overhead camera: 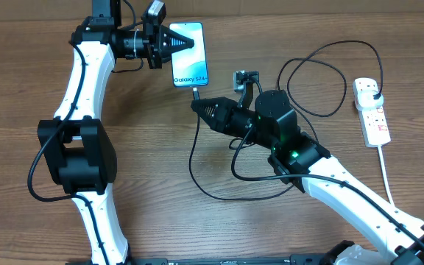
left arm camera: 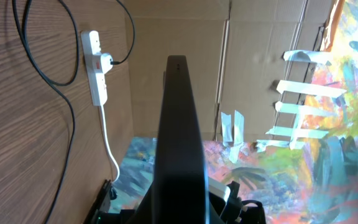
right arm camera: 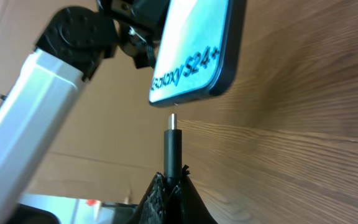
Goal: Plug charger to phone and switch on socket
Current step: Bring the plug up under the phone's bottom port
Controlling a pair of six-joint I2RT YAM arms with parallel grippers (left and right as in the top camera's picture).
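Observation:
The phone point(overhead camera: 189, 64) has a lit blue-white screen and is held up over the table's far middle. My left gripper point(overhead camera: 190, 43) is shut on the phone's far end; in the left wrist view the phone point(left arm camera: 179, 124) shows edge-on as a dark slab. My right gripper point(overhead camera: 197, 105) is shut on the charger's connector point(right arm camera: 172, 146). The metal tip points at the phone's near edge point(right arm camera: 191, 99), a small gap away. The charger cable point(overhead camera: 322, 77) loops across the table to a white plug in the white socket strip point(overhead camera: 372, 112), which also shows in the left wrist view point(left arm camera: 96, 68).
The socket's thick white cord point(overhead camera: 386, 173) runs toward the near right. Charger cable loops point(overhead camera: 219, 193) lie under my right arm. Cardboard walls and a painted sheet point(left arm camera: 328, 149) stand beyond the table edge.

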